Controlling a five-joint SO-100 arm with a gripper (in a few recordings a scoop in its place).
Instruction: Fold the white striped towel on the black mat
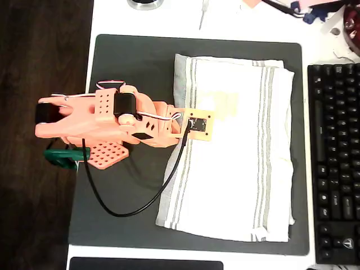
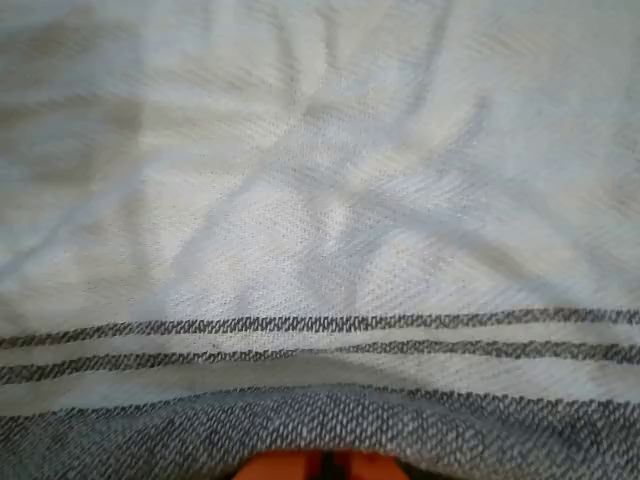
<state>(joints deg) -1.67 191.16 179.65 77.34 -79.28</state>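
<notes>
The white striped towel [image 1: 230,152] lies spread on the black mat [image 1: 129,67], with grey stripes near its left and right edges. My orange arm [image 1: 112,121] reaches in from the left, and its wrist sits over the towel's left striped edge. In the wrist view the towel [image 2: 330,220] is very close, with two stripe lines and a grey woven hem just beyond my gripper [image 2: 322,467]. The two orange fingertips are pressed together at that hem, shut on the towel's edge. The cloth still lies flat.
A black keyboard [image 1: 336,163] lies along the mat's right side. A black cable [image 1: 124,211] loops from the wrist across the mat's lower left. The table's left edge and dark floor [image 1: 39,56] are behind the arm.
</notes>
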